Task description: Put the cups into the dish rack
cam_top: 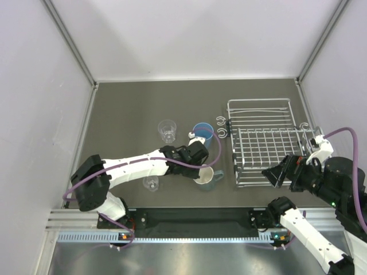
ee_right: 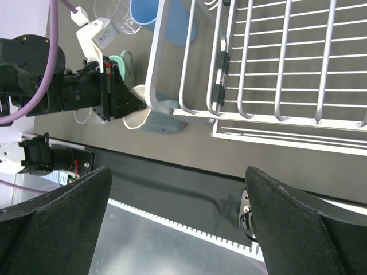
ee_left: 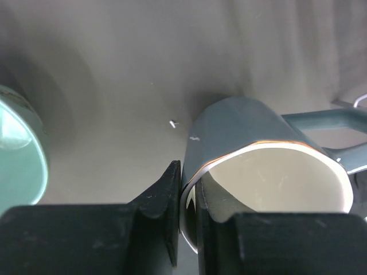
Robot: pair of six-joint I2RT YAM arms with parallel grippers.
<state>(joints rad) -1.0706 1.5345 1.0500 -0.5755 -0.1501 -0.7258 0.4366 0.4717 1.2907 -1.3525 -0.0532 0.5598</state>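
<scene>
The left claw (ee_left: 189, 180) is clamped on the rim of the blue-grey mug (ee_left: 269, 172), one finger inside and one outside, just beside the near left corner of the dish rack (cam_top: 261, 137). A blue tumbler (cam_top: 202, 133), a clear tumbler (cam_top: 167, 130) and a smaller clear cup (cam_top: 151, 183) stand on the desk (cam_top: 126, 114) nearby. The right claw (ee_right: 178, 172) hangs spread wide at the rack's near edge.
</scene>
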